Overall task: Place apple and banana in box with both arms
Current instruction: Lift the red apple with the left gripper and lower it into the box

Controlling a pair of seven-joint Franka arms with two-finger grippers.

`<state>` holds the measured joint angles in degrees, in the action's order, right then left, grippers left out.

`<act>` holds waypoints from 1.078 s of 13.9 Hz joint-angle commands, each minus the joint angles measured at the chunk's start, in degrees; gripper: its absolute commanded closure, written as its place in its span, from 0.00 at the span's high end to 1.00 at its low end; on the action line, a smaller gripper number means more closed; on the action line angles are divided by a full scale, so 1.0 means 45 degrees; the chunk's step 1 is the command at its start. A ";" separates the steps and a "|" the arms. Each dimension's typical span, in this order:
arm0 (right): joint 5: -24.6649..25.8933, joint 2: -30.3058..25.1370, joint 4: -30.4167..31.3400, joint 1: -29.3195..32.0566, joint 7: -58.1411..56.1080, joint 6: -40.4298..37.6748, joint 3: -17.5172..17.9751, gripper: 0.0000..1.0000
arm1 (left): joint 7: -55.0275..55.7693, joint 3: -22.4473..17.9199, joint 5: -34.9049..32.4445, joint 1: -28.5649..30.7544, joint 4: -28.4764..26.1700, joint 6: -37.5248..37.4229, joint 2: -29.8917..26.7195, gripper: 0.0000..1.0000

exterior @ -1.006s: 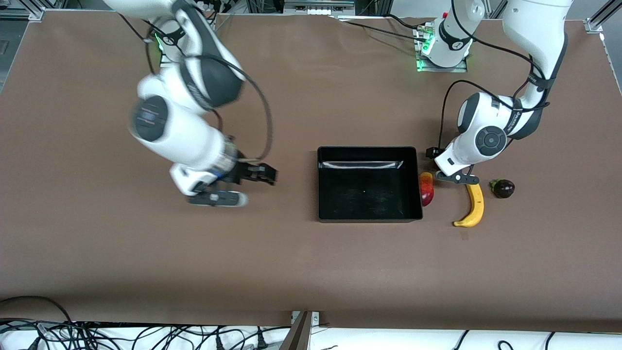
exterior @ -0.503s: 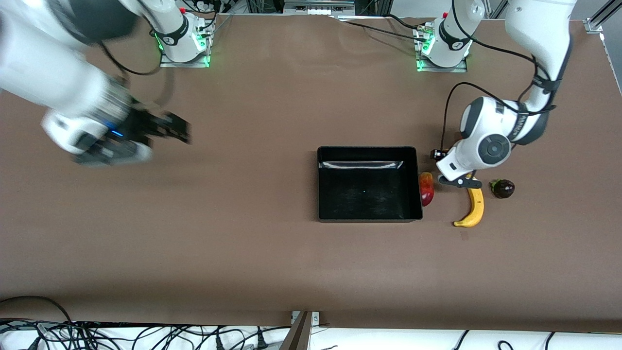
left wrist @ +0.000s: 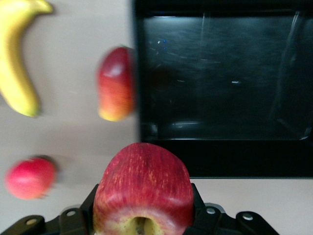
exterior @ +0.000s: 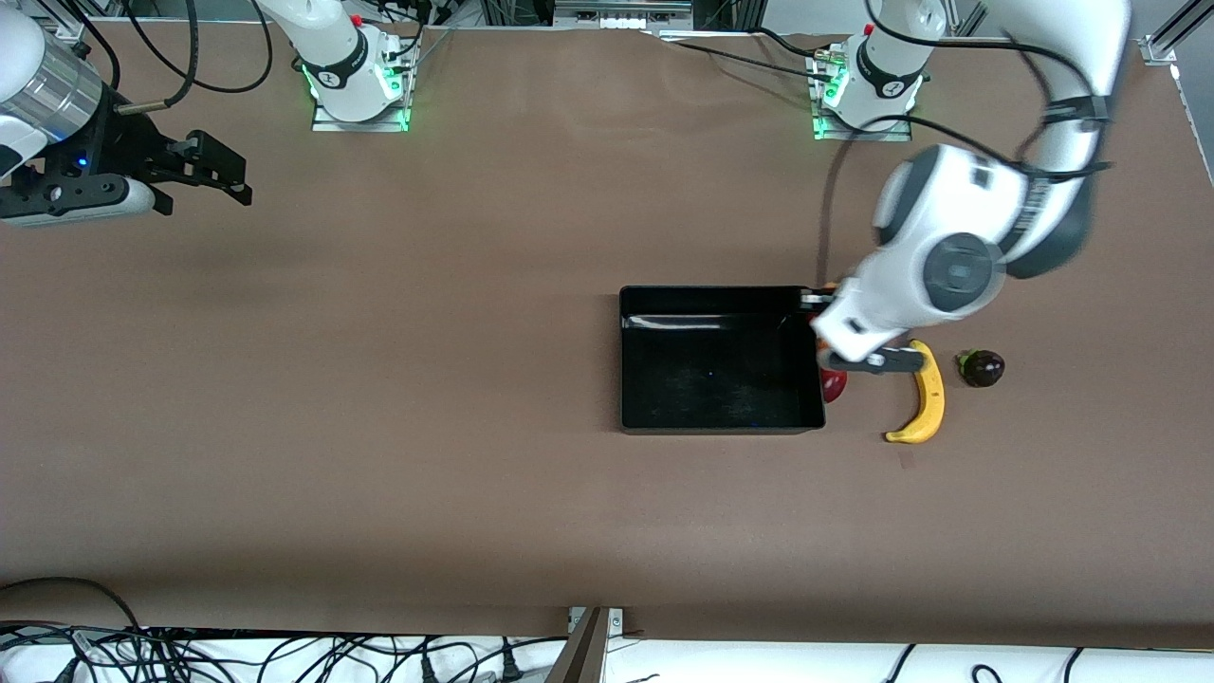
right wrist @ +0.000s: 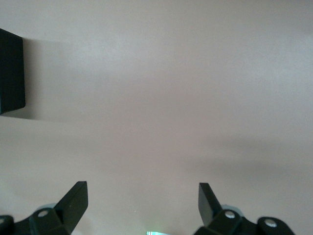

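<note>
My left gripper is shut on the apple, red with a yellowish dimpled end. In the front view this gripper is up over the wall of the black box at the left arm's end, and its hand hides the apple. The box is empty. The banana lies on the table beside the box toward the left arm's end, and also shows in the left wrist view. My right gripper is open and empty over the right arm's end of the table, with bare table between its fingers.
A red-and-yellow oval fruit lies against the box's outer wall and shows in the left wrist view. A dark round fruit sits beside the banana toward the left arm's end; the left wrist view shows another, red one.
The right arm swung from beside the box out to its own end of the table, still empty. The left gripper rose and moved from beside the banana toward the box.
</note>
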<state>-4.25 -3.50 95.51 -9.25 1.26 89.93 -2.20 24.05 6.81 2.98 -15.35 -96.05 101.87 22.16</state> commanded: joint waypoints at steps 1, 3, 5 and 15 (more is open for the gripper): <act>0.0162 -0.0121 0.0241 0.0415 -0.0299 0.0463 0.0293 1.00 | 0.1025 -0.0107 0.0119 -0.0865 0.0680 0.1088 0.2044 0.29; 0.0220 -0.0063 0.0202 0.0434 -0.0163 0.0523 0.0293 1.00 | 0.1043 -0.0127 0.0080 -0.1119 0.0621 0.1617 0.2672 0.28; 0.0707 -0.0023 0.0182 0.0415 -0.0123 0.0504 0.0293 1.00 | 0.1043 -0.0107 0.0001 -0.1159 0.0388 0.2319 0.3179 0.29; 0.1606 0.0601 -0.0559 0.0337 -0.0123 0.0542 0.0370 1.00 | 0.0753 -0.0536 -0.0444 -0.0227 0.1457 0.0144 0.1465 1.00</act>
<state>2.11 -1.67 95.03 -8.31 1.05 92.74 -1.92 28.80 5.27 2.63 -19.35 -91.06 108.78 33.40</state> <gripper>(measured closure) 0.000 0.000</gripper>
